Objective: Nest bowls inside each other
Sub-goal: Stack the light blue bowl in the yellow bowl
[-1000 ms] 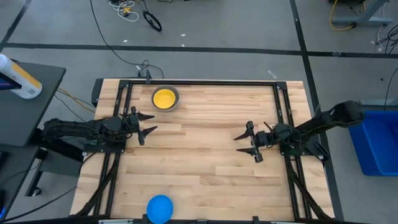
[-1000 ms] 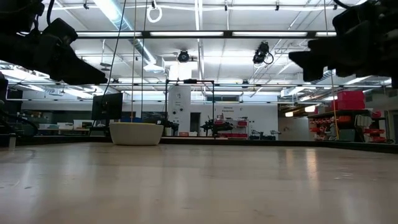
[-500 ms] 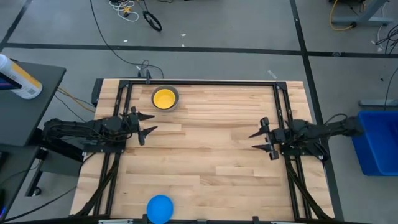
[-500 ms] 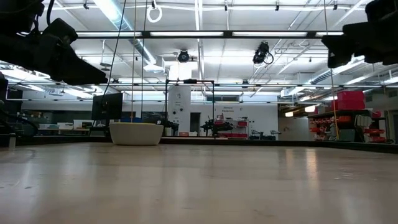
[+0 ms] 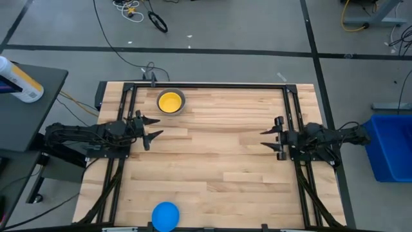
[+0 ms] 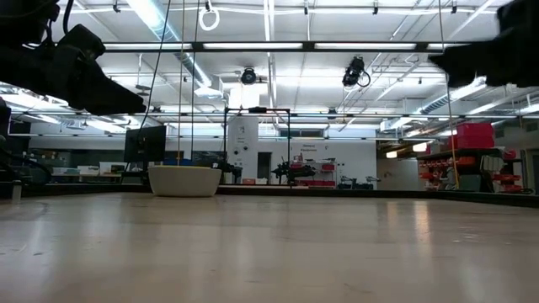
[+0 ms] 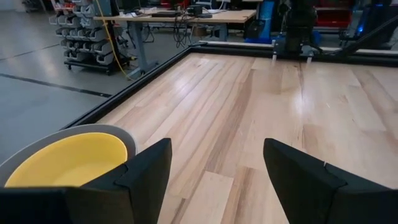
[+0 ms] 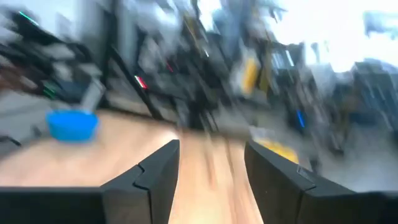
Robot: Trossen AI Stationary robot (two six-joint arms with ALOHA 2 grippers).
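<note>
Because nothing is held, both the left gripper and the right gripper are kept spread and empty over the table; a yellow bowl nested in a grey bowl sits at the far edge, while a light blue bowl is left well apart, un-nested.

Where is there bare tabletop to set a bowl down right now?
The whole middle of the wooden table is bare, between the left gripper and right gripper. Only two spots are taken: the yellow plastic bowl nested in a grey one at the far edge, and the light blue plastic bowl at the near edge.
</note>
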